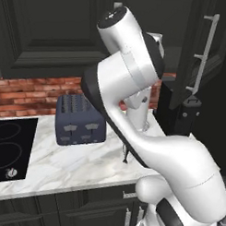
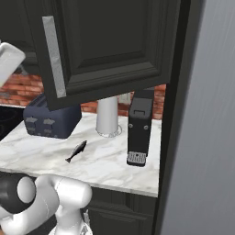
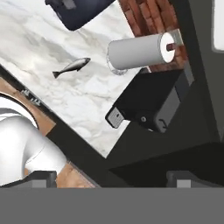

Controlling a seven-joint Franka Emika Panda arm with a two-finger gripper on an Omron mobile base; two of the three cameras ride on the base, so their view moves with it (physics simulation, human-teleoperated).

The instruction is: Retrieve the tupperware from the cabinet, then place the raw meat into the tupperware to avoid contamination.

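The cabinet (image 2: 110,41) door hangs open across the top of the right base view. Below it, the marble counter (image 2: 105,160) carries a toaster (image 2: 48,120) at left, a paper-towel roll (image 2: 108,115) and a black coffee machine (image 2: 139,131) — the raw meat (image 2: 76,151) lies at centre-left. The gripper (image 3: 111,178) stands wide apart, empty.

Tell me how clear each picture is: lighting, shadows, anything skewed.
Left base view: even, soft light, slightly blurry; the white arm blocks much of the counter. Right base view: the open cabinet door looms dark and large; the fish casts hardly any shadow. Hand view: rolled, so counter and paper-towel roll lie tilted; fingertips look blurred.
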